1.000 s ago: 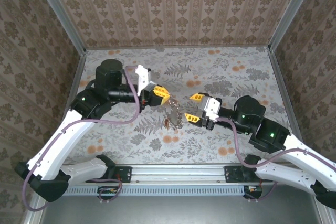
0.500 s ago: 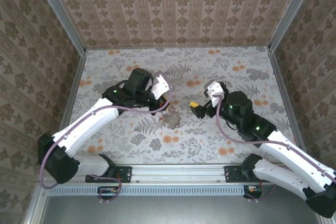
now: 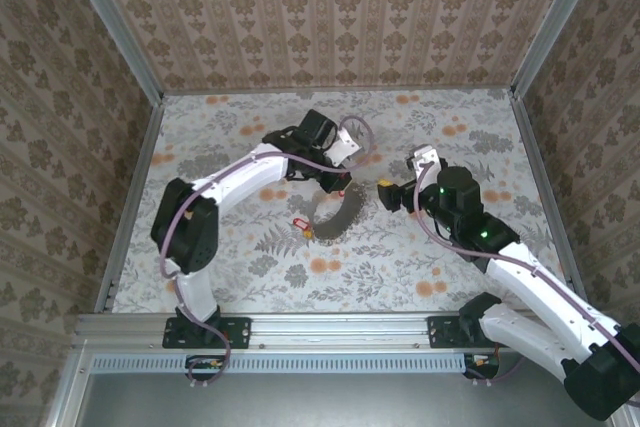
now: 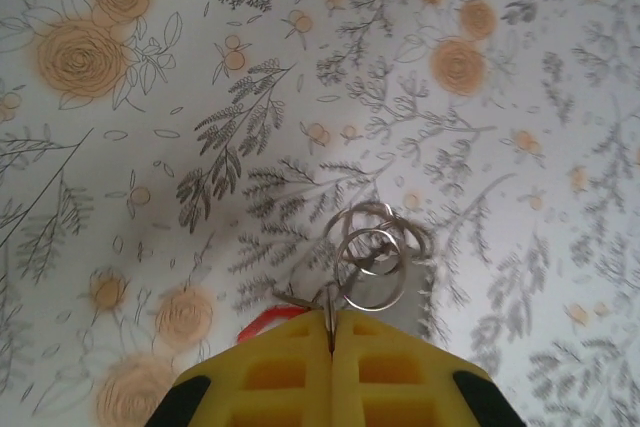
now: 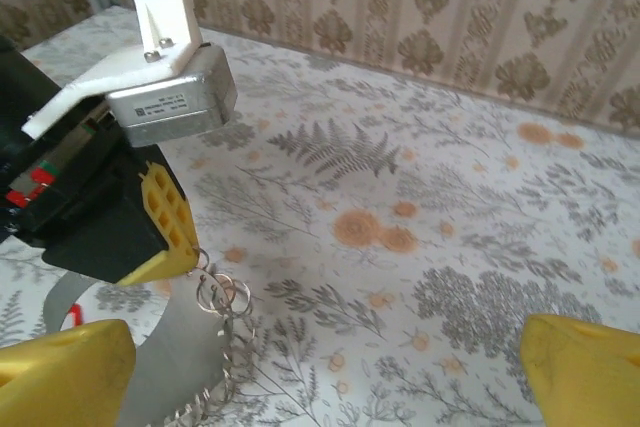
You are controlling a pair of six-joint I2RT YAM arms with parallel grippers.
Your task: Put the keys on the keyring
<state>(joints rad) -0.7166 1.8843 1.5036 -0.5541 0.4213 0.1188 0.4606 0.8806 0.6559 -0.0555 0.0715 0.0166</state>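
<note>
Near the middle of the flowered table (image 3: 450,267), the left gripper (image 4: 332,322) has its yellow fingers (image 4: 285,377) pressed together on the keyring (image 4: 372,252). Its small silvery rings fan out just past the fingertips. From the right wrist, the keyring (image 5: 222,292) hangs from that gripper (image 5: 170,247), with a chain-like length trailing down. One red-headed key (image 3: 298,226) shows near the loop's lower end; whether it is threaded on, I cannot tell. The right gripper (image 3: 385,194) sits just beside the loop, jaws spread wide and holding nothing.
</note>
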